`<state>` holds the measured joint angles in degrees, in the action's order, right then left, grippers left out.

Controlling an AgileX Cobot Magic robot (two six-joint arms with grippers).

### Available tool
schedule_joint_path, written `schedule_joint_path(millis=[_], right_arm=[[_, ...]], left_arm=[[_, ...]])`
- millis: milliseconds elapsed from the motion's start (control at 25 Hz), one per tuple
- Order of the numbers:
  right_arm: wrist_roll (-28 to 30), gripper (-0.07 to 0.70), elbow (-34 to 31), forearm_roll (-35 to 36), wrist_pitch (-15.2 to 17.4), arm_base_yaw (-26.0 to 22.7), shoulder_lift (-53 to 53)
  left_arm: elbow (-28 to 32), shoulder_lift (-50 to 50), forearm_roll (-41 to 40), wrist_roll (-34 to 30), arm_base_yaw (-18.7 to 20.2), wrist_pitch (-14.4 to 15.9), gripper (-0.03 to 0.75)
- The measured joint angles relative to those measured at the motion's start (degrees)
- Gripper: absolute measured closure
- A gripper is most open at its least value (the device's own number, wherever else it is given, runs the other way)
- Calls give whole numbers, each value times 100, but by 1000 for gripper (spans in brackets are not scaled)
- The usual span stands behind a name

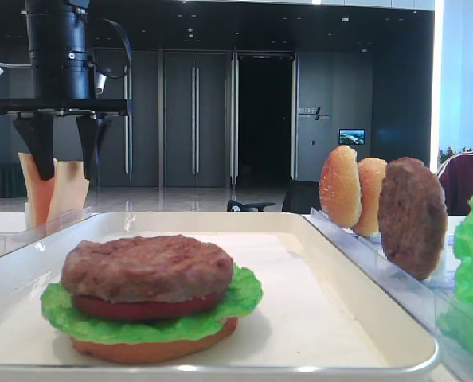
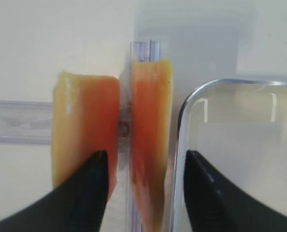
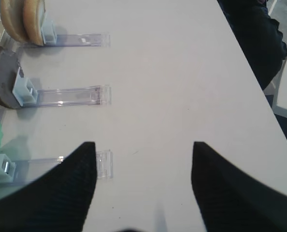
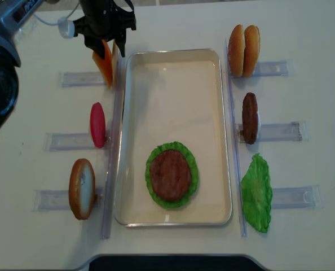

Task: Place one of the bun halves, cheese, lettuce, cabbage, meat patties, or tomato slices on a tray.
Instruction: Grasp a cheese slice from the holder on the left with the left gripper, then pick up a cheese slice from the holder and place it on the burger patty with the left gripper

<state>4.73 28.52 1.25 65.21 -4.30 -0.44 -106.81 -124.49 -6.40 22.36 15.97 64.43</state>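
Cheese (image 2: 150, 140): 2 thin yellow-orange slices stand on edge in a clear rack (image 2: 18, 121) on the surface (image 3: 182, 72), just outside the far left corner of the white tray (image 2: 182, 125), which already carries a stack of bun, lettuce (image 1: 244, 296), tomato and patty (image 1: 145, 267). The left hand (image 2: 143, 186) hovers above them, its fingers apart and straddling the slice nearer the tray, nothing held; the right hand (image 3: 143, 188) waits wide and empty beside the right-side racks. Judged light, thin and probably bendy, the slice is best pinched across its 2 flat faces near the upper edge, gently, lest it buckle or drag its neighbour (image 2: 83, 130).
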Motion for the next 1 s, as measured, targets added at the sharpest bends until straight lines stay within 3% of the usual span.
schedule_joint_path(millis=[320,760,1000], right_arm=[[0,192,0,0,0,0,0],[0,192,0,0,0,0,0],[0,192,0,0,0,0,0]], left_arm=[[0,-26,-72,-7,0,-5,659],[-126,-47,62,-23,0,14,680],[-598,-5,492,-320,51,389,680]])
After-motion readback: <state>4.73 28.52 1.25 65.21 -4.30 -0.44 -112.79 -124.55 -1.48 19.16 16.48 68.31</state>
